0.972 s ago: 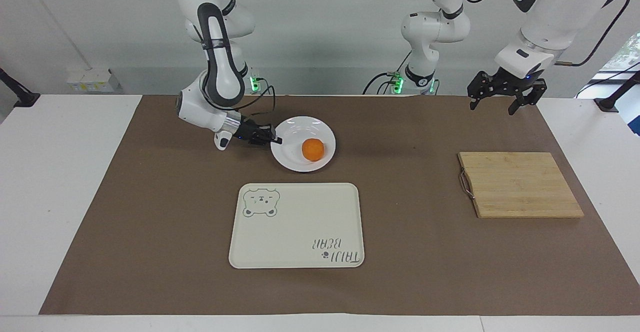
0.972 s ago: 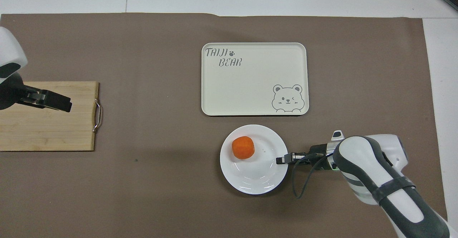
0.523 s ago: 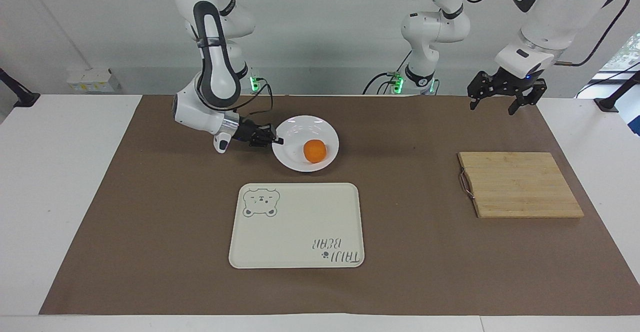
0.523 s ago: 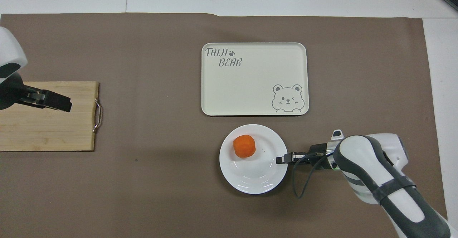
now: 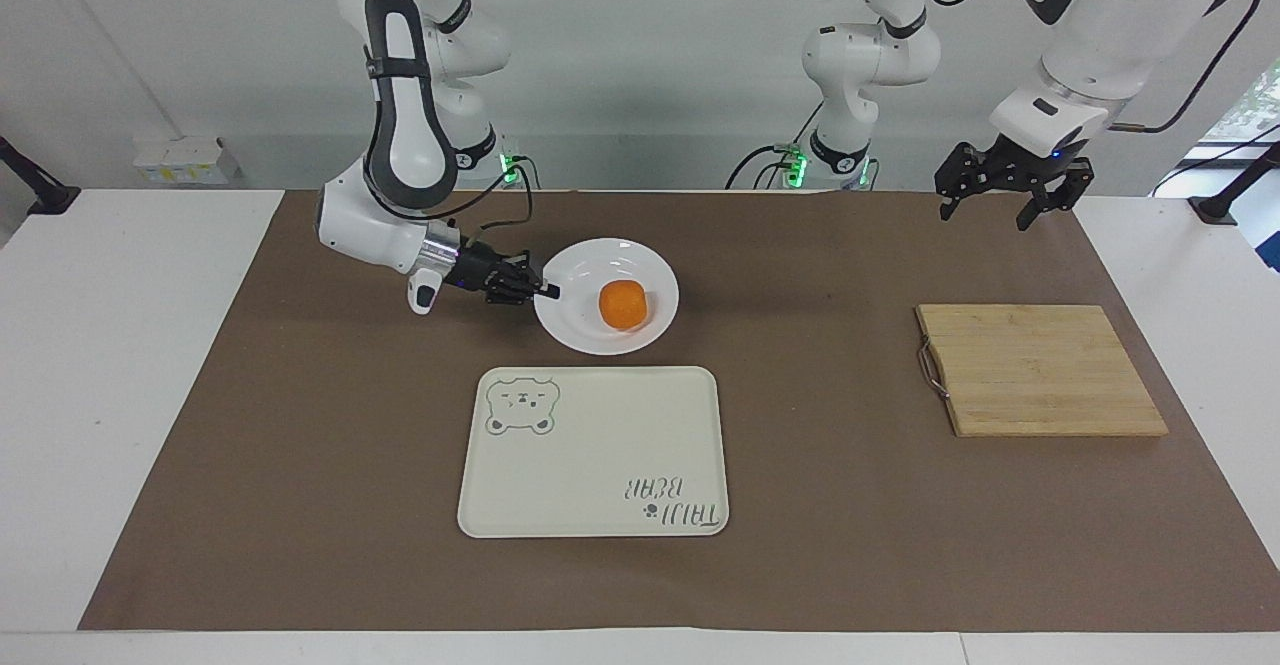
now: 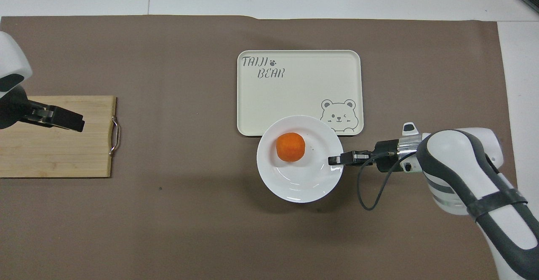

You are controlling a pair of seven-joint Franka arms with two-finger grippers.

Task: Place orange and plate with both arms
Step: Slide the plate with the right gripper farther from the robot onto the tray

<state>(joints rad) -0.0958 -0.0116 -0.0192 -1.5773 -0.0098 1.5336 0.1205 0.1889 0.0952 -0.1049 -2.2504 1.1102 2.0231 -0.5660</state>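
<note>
The white plate [image 5: 598,263] [image 6: 300,184] is held by its rim a little above the brown mat, with the orange [image 5: 622,305] [image 6: 290,147] resting on it. My right gripper [image 5: 548,291] [image 6: 334,160] is shut on the rim at the side toward the right arm's end of the table. In the overhead view the plate covers the nearest edge of the cream bear tray [image 5: 600,445] [image 6: 294,90]. My left gripper [image 5: 985,217] [image 6: 78,123] waits open and empty, high in the air over the cutting board.
A bamboo cutting board [image 5: 1040,370] [image 6: 59,153] with a metal handle lies toward the left arm's end of the table. The brown mat [image 5: 300,445] covers most of the white table.
My right gripper has lifted the plate with the orange off the mat and carried it toward the bear tray. The left arm has not moved.
</note>
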